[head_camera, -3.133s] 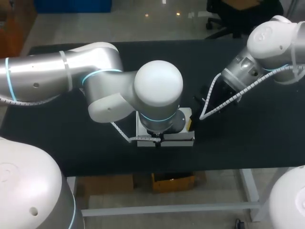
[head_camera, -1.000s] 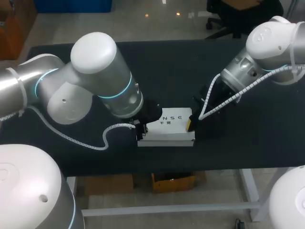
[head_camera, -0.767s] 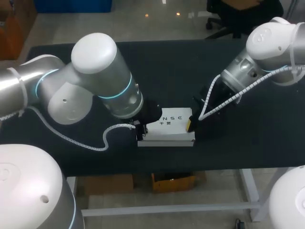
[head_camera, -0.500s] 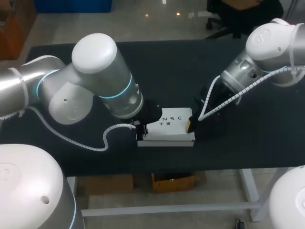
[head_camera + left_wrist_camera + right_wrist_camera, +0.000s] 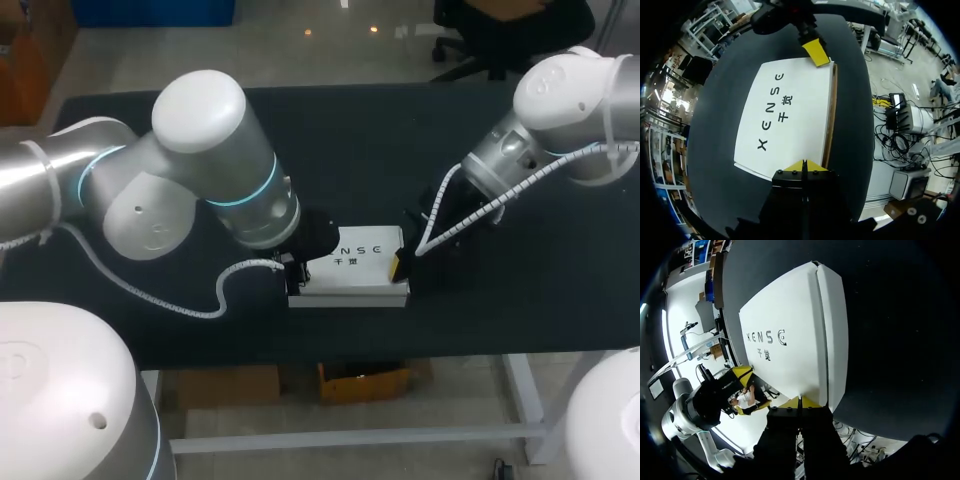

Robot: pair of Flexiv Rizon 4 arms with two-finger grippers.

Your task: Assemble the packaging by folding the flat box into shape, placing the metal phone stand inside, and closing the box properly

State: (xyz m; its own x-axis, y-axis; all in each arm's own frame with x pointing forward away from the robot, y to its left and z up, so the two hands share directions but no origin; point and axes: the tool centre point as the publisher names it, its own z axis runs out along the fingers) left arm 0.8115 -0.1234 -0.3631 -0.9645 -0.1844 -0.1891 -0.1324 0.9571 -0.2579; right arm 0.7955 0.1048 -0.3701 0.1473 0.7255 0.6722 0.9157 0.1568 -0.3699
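A white box (image 5: 358,262) with dark lettering lies on the black table, its lid down flat. My left gripper (image 5: 294,271) is at the box's left end. In the left wrist view its yellow tips (image 5: 803,165) are shut together and rest against the near end of the box (image 5: 787,112). My right gripper (image 5: 398,262) stands at the box's right end. In the right wrist view it (image 5: 800,402) is also shut, tips against the box (image 5: 790,347). Each wrist view shows the other arm's yellow tip at the far end. No phone stand is visible.
The black table (image 5: 520,290) runs wide to both sides of the box. Its front edge (image 5: 350,355) lies close below the box. A coiled white cable (image 5: 210,300) hangs from my left arm over the table.
Three seconds ago my left arm covered the box; it has swung back to the box's left end, baring the closed lid. In the last second both arms shifted slightly.
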